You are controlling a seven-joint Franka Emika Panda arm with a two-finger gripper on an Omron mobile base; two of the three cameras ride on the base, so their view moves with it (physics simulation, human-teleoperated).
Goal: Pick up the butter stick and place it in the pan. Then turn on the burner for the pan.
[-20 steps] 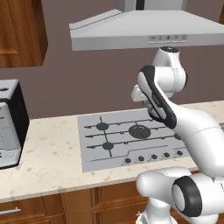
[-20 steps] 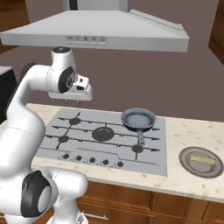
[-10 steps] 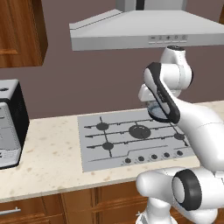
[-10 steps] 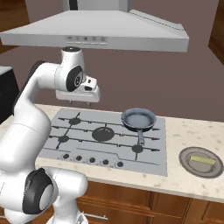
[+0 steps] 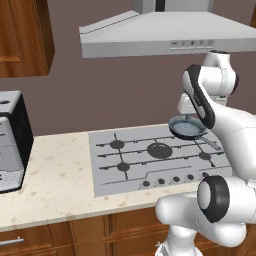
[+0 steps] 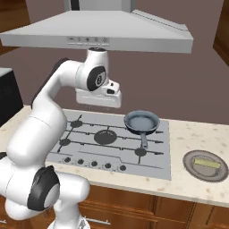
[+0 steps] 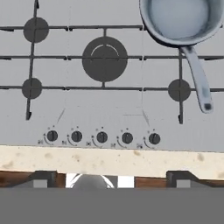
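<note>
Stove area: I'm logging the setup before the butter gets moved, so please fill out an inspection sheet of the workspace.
Surface: speckled beige counter with a grey cooktop set in it; five knobs along its front edge.
Job's things: pan sits on the rear right burner, nothing in it, handle toward the front. Butter stick lies on a round grey plate on the counter right of the cooktop.
Clutter: dark appliance at the counter's left end.
Grippers: gripper open, high above the cooktop's front, holding nothing.
Cables: nothing seen.
Surroundings: range hood overhead, wooden cabinets.
</note>
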